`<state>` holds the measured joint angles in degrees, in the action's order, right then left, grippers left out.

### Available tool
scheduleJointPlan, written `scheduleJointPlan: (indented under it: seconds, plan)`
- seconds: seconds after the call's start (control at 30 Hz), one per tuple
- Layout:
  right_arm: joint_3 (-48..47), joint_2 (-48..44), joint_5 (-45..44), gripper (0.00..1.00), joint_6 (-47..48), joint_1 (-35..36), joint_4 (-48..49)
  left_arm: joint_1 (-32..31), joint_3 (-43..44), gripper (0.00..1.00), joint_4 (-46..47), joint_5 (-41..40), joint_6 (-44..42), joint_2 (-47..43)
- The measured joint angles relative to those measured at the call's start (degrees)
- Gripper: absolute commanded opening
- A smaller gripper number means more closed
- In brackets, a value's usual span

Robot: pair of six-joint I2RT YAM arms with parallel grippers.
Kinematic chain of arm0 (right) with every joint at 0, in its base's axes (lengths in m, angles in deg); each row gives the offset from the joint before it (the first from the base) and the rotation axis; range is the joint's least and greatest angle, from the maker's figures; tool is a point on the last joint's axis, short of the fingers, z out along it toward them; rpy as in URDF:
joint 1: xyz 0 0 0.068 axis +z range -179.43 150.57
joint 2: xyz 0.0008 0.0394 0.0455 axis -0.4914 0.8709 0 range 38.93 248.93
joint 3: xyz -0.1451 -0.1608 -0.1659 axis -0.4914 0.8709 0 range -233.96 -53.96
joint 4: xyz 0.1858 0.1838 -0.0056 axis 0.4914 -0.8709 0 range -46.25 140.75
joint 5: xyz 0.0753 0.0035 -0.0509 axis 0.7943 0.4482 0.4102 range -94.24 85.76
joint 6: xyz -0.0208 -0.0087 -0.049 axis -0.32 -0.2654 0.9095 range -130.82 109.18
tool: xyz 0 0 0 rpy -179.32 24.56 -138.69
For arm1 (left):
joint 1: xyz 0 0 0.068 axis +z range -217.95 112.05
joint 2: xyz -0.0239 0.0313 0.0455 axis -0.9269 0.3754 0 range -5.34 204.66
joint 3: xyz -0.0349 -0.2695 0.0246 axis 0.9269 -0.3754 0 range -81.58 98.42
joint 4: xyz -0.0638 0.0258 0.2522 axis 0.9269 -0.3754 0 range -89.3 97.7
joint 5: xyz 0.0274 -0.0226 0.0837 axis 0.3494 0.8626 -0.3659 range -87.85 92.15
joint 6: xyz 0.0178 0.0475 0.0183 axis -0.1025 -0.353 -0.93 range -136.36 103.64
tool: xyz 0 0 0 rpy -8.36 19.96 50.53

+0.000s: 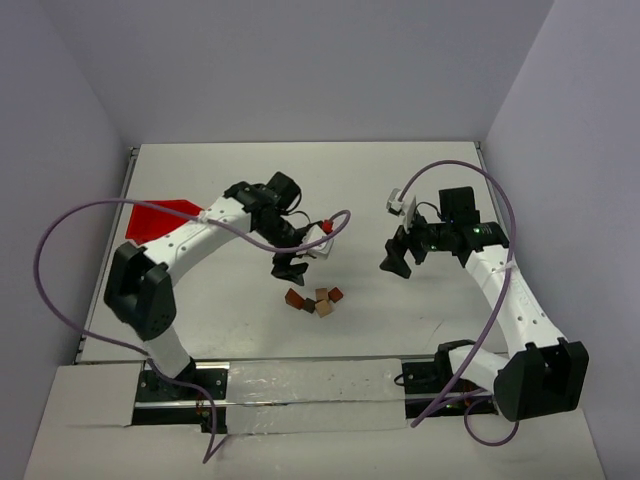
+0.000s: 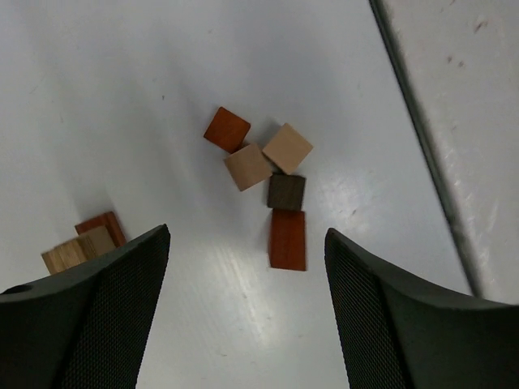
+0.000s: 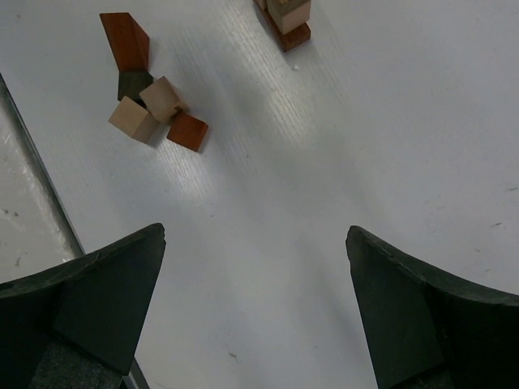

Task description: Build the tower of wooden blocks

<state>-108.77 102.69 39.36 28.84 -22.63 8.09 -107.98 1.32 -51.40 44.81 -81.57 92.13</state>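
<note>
Several loose wood blocks lie in a cluster near the table's front middle. In the left wrist view they are a reddish cube, two tan cubes, a dark brown cube and a reddish bar. A low stack, tan blocks on a reddish base, stands apart beside my left finger; it also shows in the right wrist view. My left gripper is open and empty just above and behind the cluster. My right gripper is open and empty, to the right of the blocks.
A red plastic bin lies flat at the far left behind the left arm. The table's front edge strip runs close to the cluster. Purple cables loop off both arms.
</note>
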Motion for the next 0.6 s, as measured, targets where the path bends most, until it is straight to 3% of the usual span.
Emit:
scheduleJointPlan:
  seconds: [0.23, 0.6]
  plan:
    - [0.1, 3.8, 2.8, 1.0, -2.5, -1.2, 2.4, -0.4, 10.5, 0.78, -10.3, -1.3, -14.7, 12.4]
    - [0.1, 9.0, 5.8, 1.0, -3.6, -4.9, 3.6, -6.8, 9.4, 0.66, -11.2, -6.3, -26.2, 14.7]
